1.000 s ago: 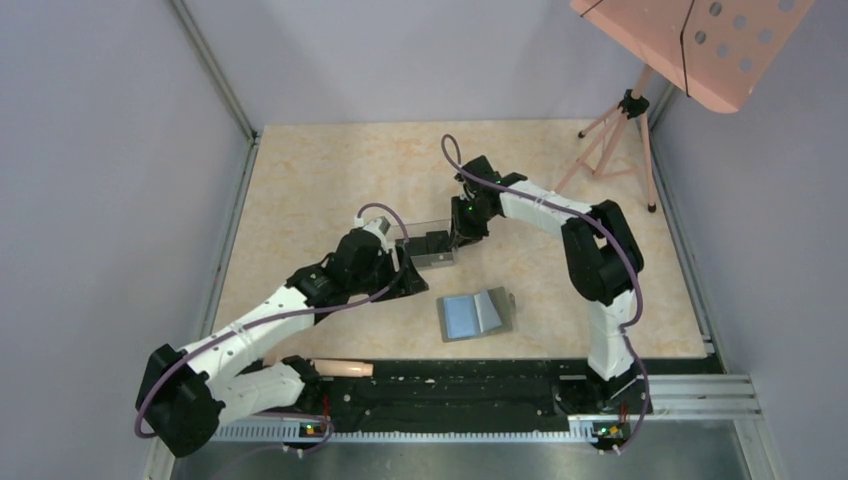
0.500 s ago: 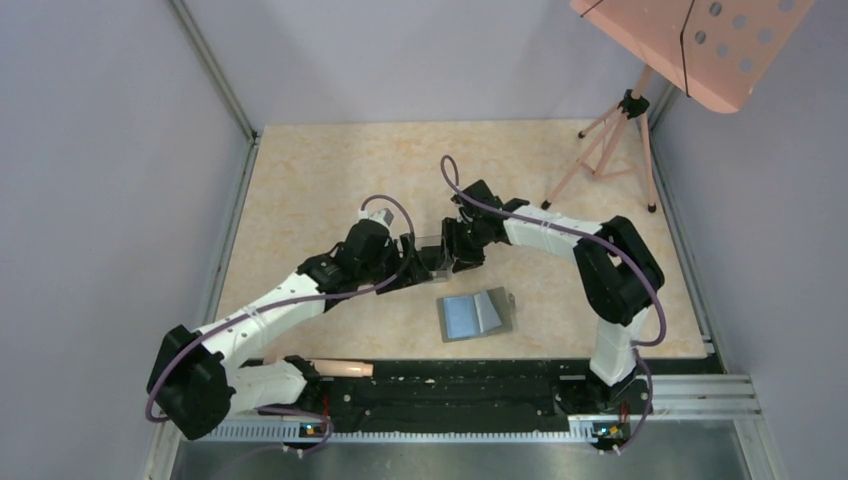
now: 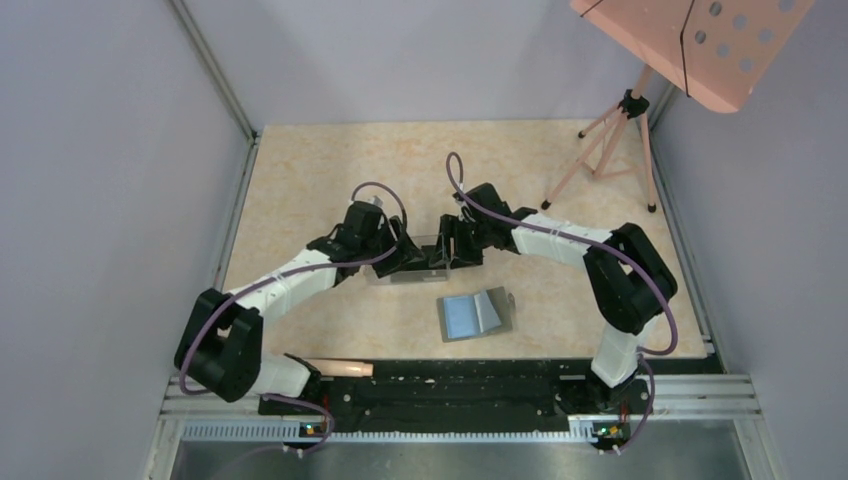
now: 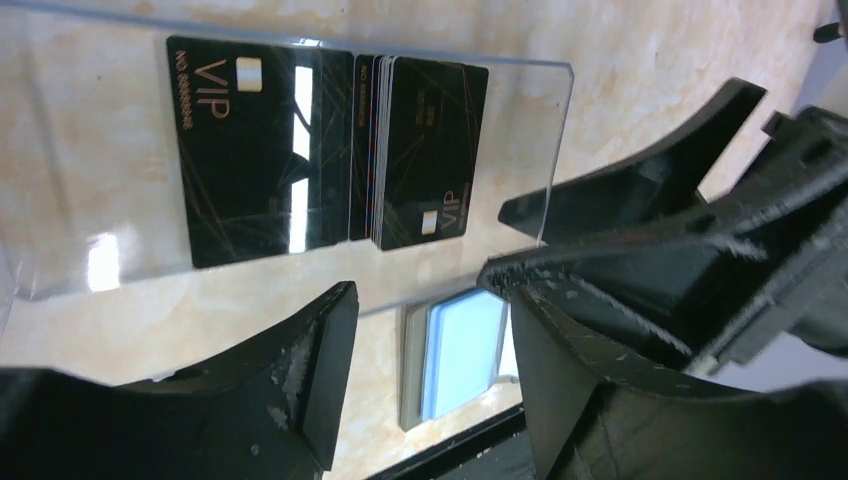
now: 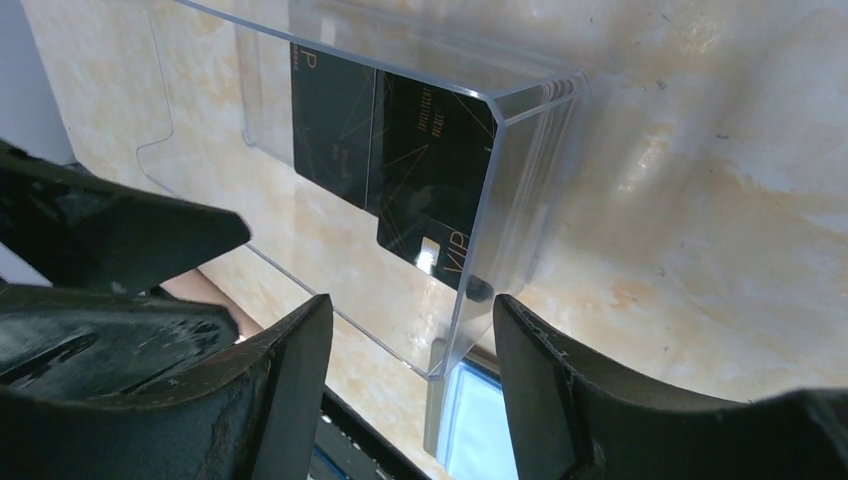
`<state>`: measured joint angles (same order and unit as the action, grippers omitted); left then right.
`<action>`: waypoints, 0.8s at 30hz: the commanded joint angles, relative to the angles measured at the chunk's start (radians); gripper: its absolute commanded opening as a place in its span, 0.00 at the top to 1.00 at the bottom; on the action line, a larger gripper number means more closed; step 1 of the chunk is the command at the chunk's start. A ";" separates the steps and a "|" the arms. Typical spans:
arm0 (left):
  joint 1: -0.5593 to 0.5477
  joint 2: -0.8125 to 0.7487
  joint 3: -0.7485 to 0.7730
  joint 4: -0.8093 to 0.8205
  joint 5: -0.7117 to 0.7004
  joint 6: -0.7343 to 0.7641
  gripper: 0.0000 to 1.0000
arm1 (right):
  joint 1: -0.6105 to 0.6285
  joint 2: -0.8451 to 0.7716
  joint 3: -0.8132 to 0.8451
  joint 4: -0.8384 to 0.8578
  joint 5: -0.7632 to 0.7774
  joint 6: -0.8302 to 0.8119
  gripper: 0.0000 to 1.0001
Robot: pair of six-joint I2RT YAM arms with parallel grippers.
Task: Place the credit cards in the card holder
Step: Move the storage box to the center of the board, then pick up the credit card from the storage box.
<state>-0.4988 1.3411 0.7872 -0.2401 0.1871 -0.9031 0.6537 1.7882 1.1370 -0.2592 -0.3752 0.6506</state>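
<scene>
Right wrist: box (image 5: 478, 210) edge between parted fingers (image 5: 285, 385)

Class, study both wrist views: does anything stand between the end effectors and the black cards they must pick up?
Yes. The credit cards sit inside a clear plastic box, so its walls separate them from the left end effector and right end effector. The card holder lies open, apart from the box, nearer the arm bases.
</scene>
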 commanded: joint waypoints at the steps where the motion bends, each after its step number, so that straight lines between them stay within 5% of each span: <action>1: 0.012 0.102 0.059 0.069 0.038 0.020 0.39 | 0.006 -0.020 0.003 0.084 -0.037 -0.014 0.40; 6: 0.014 0.253 0.137 0.064 0.096 0.034 0.53 | 0.006 -0.014 0.001 0.102 -0.066 -0.027 0.41; 18: 0.000 0.341 0.246 -0.078 -0.008 0.103 0.53 | 0.006 -0.012 -0.027 0.158 -0.110 -0.014 0.44; 24: -0.030 0.406 0.307 -0.112 0.008 0.123 0.63 | 0.006 -0.012 -0.035 0.174 -0.136 -0.007 0.57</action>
<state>-0.5060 1.7226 1.0512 -0.3187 0.2016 -0.8120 0.6533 1.7885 1.1141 -0.1482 -0.4683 0.6384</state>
